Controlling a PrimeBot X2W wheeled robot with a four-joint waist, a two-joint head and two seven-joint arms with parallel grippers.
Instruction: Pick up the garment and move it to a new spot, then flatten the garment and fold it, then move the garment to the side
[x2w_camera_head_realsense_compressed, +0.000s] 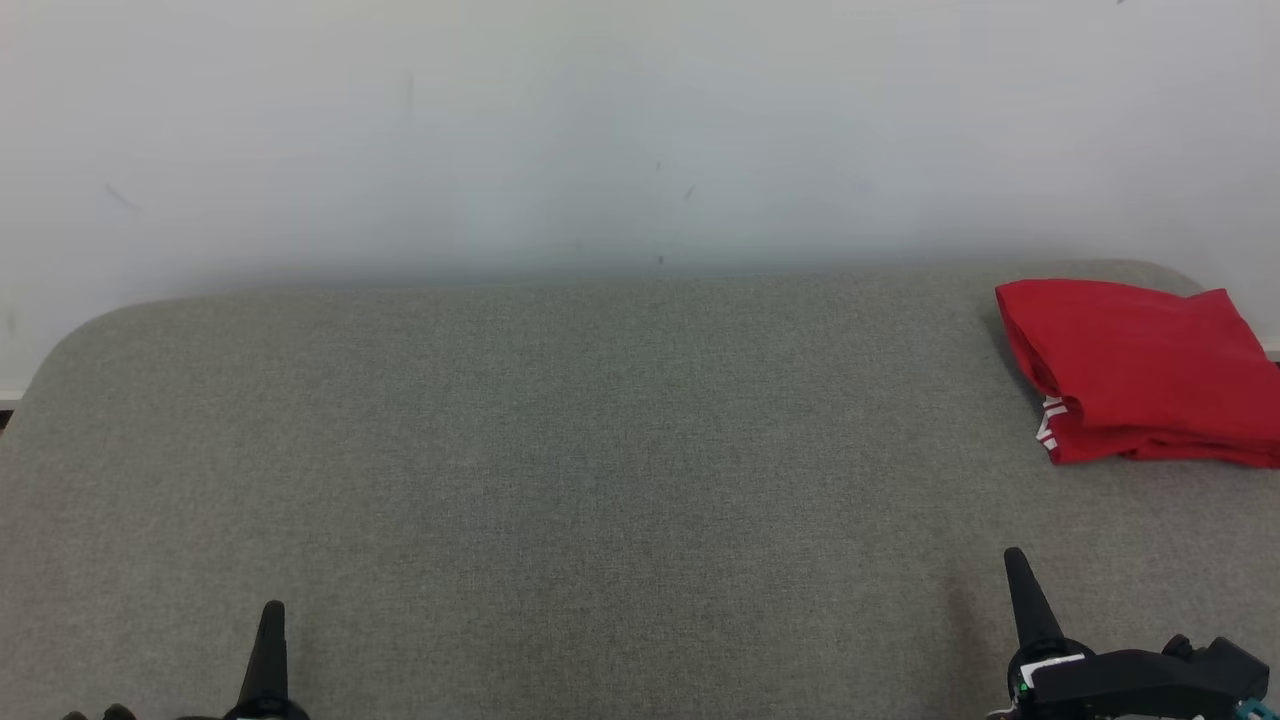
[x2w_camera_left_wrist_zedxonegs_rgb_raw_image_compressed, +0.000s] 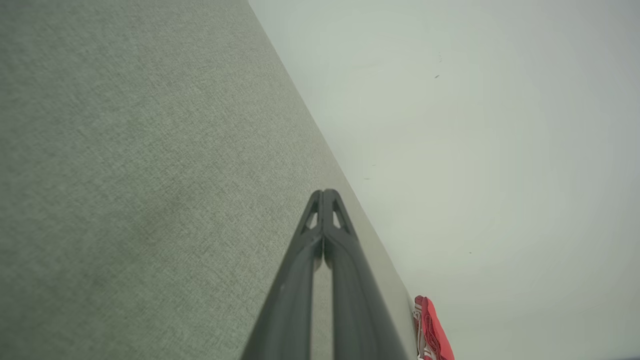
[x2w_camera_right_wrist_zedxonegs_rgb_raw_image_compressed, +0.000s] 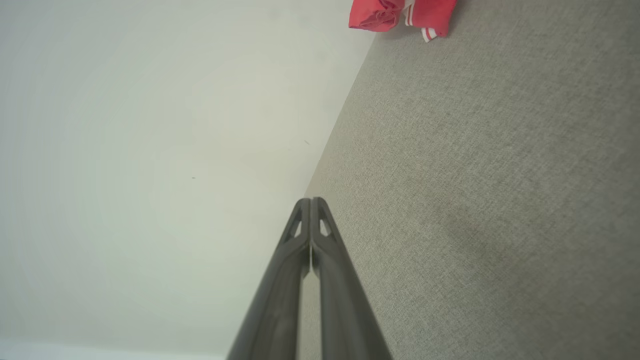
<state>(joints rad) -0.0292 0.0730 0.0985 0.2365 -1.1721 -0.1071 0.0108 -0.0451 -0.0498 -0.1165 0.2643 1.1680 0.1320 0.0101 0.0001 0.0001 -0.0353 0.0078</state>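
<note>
- Lying folded in the upper right of the head view, cut by the right edge of the frame, the red fabric garment (x2w_camera_head_realsense_compressed: 1140, 370) with white striped trim rests on the grey woven fabric surface (x2w_camera_head_realsense_compressed: 600, 450). It sits near that surface's far rounded corner, below the pale plain wall (x2w_camera_head_realsense_compressed: 600, 130).
- Left gripper (x2w_camera_head_realsense_compressed: 272, 612): at the lower left of the head view. Its two long dark fingers are pressed together to a single point and grip nothing. The garment is well apart from it, across the frame to the upper right.
- Right gripper (x2w_camera_head_realsense_compressed: 1016, 560): at the lower right of the head view, likewise closed tip to tip and empty. The garment lies above it in the frame and slightly right, with bare grey fabric between them.
- Left wrist view: the closed fingers (x2w_camera_left_wrist_zedxonegs_rgb_raw_image_compressed: 295, 290) rise from bottom centre. The garment (x2w_camera_left_wrist_zedxonegs_rgb_raw_image_compressed: 432, 330) shows as a red sliver at the bottom edge, to the right of them and not touching.
- Right wrist view: the fingers (x2w_camera_right_wrist_zedxonegs_rgb_raw_image_compressed: 340, 290) meet at mid-frame. The garment (x2w_camera_right_wrist_zedxonegs_rgb_raw_image_compressed: 400, 12) lies at the top edge, right of centre and well apart from the tips, with its white stripes visible.
</note>
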